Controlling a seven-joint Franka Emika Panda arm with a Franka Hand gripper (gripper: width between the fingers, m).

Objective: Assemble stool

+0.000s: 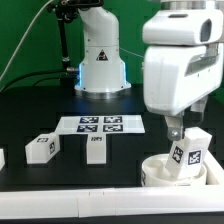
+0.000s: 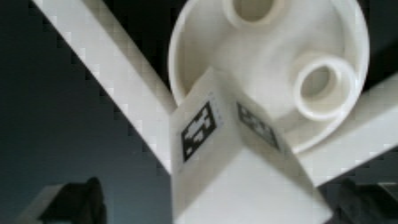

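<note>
The arm (image 1: 178, 70) fills the exterior view's right. Its top is cut off by the frame, and its wrist points straight down with the gripper (image 1: 178, 134) low over the table (image 1: 30, 110).

The low white wall (image 1: 70, 200) runs in front of the fingers (image 1: 176, 127) and hides the lower edge of the seat (image 1: 153, 172). The seat lies directly under the fingers. In the wrist view only part of its disc (image 2: 249, 70) shows, with two round sockets.

One tagged leg (image 1: 189, 155) stands tilted on the seat, its upper end up between the fingers. The wrist view shows it blurred (image 2: 231, 150) and cut off by the frame's edge. The open fingers merely straddle it and do not clamp it.

The marker board (image 1: 100, 124) and two loose legs (image 1: 42, 148) (image 1: 96, 150) lie well apart from the fingers, toward the exterior view's left.
</note>
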